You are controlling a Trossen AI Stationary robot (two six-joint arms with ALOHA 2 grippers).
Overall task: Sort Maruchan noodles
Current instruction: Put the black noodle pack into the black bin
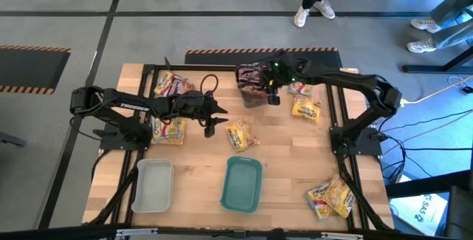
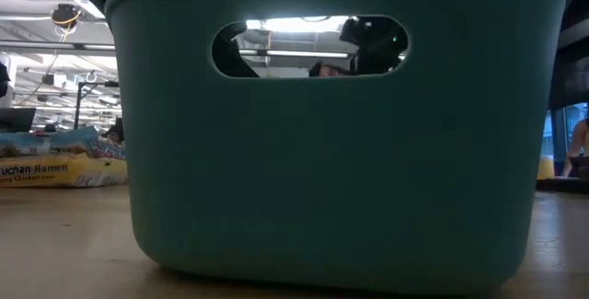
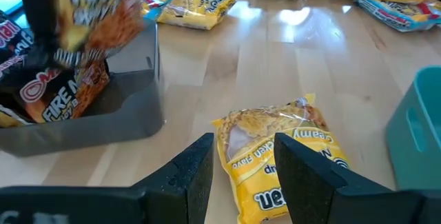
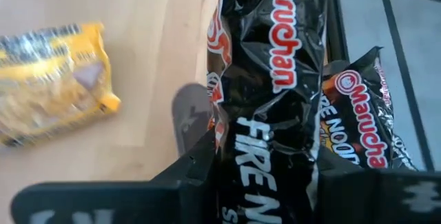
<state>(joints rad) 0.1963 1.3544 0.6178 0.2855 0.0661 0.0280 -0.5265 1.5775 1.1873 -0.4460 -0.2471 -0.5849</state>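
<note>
maruchan noodles: black packet (image 4: 275, 93) pinched in right gripper (image 1: 272, 92) fingers above grey tray (image 3: 103, 114) at surface's far edge. risk: slick crinkly film slipping, or packet catching tray rim and falling outside. left gripper (image 3: 241, 176) fingers parted, empty, poised over yellow packet (image 3: 275, 155), flat, glossy; could skid on smooth wood.

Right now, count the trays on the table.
3: a grey tray at the far edge, a white tray at the near left, a teal tray at the near middle. None looks hidden.
</note>
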